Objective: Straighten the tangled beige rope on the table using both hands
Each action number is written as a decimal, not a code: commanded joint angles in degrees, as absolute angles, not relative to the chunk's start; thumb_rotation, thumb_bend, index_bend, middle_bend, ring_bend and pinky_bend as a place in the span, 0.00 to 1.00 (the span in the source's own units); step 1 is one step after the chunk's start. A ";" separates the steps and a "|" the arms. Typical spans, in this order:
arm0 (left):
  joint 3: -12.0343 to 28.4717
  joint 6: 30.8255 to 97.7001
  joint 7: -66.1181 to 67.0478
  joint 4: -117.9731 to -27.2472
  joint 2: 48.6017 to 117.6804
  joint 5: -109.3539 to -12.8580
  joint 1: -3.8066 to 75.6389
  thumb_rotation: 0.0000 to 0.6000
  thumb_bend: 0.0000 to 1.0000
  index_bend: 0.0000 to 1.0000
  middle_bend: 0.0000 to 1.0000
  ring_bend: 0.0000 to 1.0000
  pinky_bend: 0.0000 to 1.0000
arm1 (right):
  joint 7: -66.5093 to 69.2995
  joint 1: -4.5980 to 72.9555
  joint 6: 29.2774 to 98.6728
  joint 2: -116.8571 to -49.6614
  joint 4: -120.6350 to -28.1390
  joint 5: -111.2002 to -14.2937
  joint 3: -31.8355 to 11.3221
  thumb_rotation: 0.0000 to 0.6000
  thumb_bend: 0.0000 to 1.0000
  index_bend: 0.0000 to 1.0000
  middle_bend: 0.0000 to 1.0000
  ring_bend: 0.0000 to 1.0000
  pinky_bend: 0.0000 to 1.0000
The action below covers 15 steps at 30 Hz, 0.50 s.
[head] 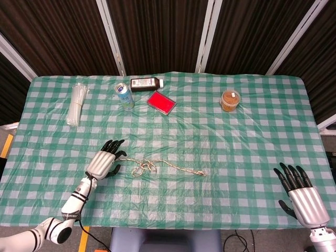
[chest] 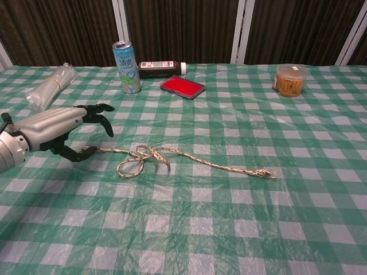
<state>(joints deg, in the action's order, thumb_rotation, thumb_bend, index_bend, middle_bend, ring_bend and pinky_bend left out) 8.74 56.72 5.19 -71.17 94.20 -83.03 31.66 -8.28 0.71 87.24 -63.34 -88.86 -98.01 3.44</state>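
The beige rope (head: 143, 168) lies across the near middle of the green checked table, with a loose tangle of loops (chest: 139, 153) left of its centre and a frayed right end (chest: 265, 173). My left hand (head: 105, 160) hovers over the rope's left end with its fingers (chest: 96, 110) spread above it. Its thumb (chest: 80, 153) is down at the rope's tip, and nothing is gripped. My right hand (head: 300, 195) stays open at the near right edge, far from the rope, and shows only in the head view.
Along the far side stand a blue drink can (head: 124, 95), a dark bottle lying on its side (head: 146, 83), a red flat box (head: 160, 102) and a lidded jar (head: 230, 100). A clear bundle of sticks (head: 76, 104) lies far left.
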 commanded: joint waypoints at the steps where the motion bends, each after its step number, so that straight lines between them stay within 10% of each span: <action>1: 8.70 57.07 7.39 -68.21 96.58 -82.16 32.56 1.00 0.49 0.38 0.00 0.00 0.04 | -7.96 0.74 87.25 -63.18 -88.82 -97.98 3.48 1.00 0.32 0.00 0.00 0.00 0.00; 15: 7.39 58.15 8.18 -60.54 100.65 -80.26 32.94 1.00 0.47 0.44 0.01 0.00 0.04 | -7.13 0.64 87.81 -62.79 -88.89 -98.46 3.75 1.00 0.32 0.00 0.00 0.00 0.00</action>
<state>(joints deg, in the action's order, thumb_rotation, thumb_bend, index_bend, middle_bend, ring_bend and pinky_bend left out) 7.47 57.96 8.31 -60.77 100.43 -80.30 32.89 -7.13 0.64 87.80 -62.79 -88.89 -98.46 3.75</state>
